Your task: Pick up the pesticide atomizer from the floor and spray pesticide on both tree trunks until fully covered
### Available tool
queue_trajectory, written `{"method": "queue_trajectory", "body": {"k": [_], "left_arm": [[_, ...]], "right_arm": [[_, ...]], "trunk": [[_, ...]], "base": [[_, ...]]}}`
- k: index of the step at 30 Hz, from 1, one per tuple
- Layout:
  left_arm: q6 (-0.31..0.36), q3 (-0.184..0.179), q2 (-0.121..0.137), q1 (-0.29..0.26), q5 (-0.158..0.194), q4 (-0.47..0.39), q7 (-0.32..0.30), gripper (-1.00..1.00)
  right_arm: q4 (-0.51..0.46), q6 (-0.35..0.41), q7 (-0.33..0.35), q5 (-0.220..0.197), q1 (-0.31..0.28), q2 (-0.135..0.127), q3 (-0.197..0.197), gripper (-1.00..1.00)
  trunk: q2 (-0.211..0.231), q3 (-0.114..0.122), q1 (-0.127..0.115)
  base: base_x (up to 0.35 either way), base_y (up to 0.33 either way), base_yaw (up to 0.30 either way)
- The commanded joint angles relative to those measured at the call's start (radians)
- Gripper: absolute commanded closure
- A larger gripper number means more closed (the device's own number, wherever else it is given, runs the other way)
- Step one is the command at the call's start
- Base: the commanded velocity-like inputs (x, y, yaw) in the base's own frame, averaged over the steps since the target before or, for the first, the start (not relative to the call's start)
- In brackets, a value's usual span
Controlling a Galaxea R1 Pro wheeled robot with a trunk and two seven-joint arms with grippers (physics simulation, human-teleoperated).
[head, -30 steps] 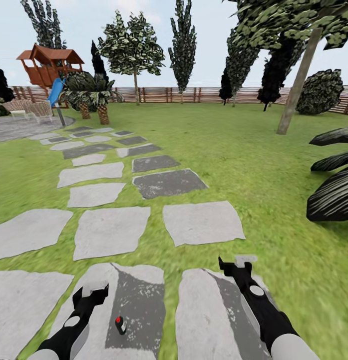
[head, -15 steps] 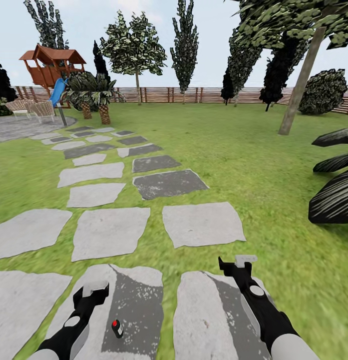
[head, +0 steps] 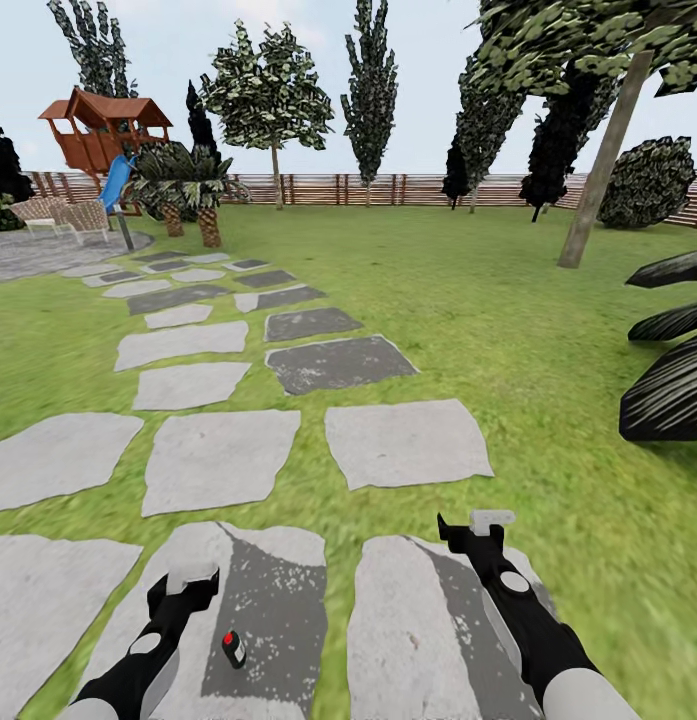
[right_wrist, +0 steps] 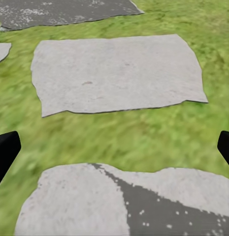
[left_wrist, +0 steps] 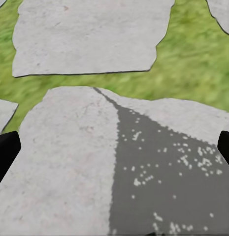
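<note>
While both arms are held low over the paving:
Bottle: seen standing upright on the shaded part of a slab, red top pointed up.
Left gripper: spread wide, nothing held, just beside the bottle.
Right gripper: spread wide, nothing held.
Nearest trunk: leaning, far right.

Near tree crown cut off; lawn blurred

Stone-slab floor w/ grass strips — atomizer on shaded part of slab.
</note>
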Motion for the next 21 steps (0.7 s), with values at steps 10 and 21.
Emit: {"method": "queue_trajectory", "body": {"k": [10, 21], "left_arm": [[0.001, 0.001, -0.001, 0.000, 0.000, 0.003, 0.000, -1.00], [0.001, 0.002, -0.001, 0.000, 0.000, 0.003, 0.000, -1.00]], "right_arm": [[0.002, 0.000, 0.000, 0.000, 0.000, 0.000, 0.000, -1.00], [0.020, -0.002, -0.002, -0.001, 0.000, 0.001, 0.001, -1.00]], "trunk": [[-0.070, -0.031, 0.038], [-0.147, -0.066, 0.081]], "base": [[0.000, 0.000, 0.000], [0.000, 0.000, 0.000]]}}
